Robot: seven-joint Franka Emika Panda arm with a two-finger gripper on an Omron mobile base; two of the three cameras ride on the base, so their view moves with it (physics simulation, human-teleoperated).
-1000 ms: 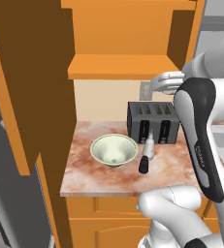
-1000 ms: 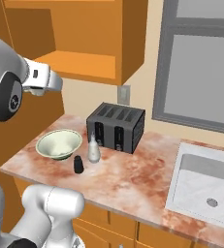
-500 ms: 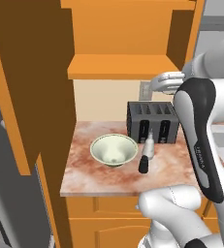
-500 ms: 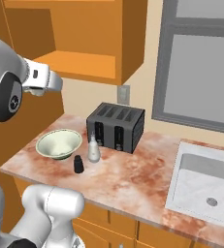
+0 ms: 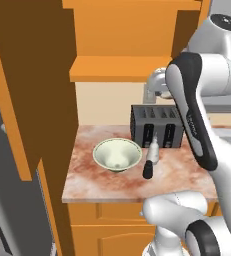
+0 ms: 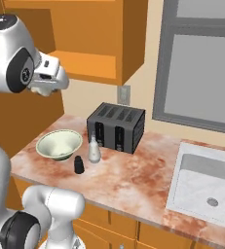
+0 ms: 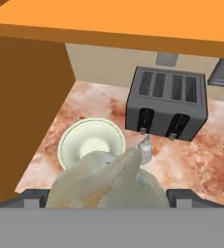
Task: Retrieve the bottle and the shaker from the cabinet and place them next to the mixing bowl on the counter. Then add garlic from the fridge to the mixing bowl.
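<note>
On the marbled counter, a pale bowl, clear bottle, black shaker.

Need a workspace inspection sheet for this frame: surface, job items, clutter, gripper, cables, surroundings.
surface: marbled counter, no spills seen.
job's things: mixing bowl upright at the counter's left end, looks empty; bottle and dark shaker stand beside it, both upright, apart from each other; garlic is not yet in the bowl.
clutter: toaster behind the bottle, against the wall.
gripper: gripper is above the counter, near the bowl, with the garlic between its fingers.
cables: nothing seen.
surroundings: cabinet overhead, wall outlet, window, sink at the counter's right end.
</note>
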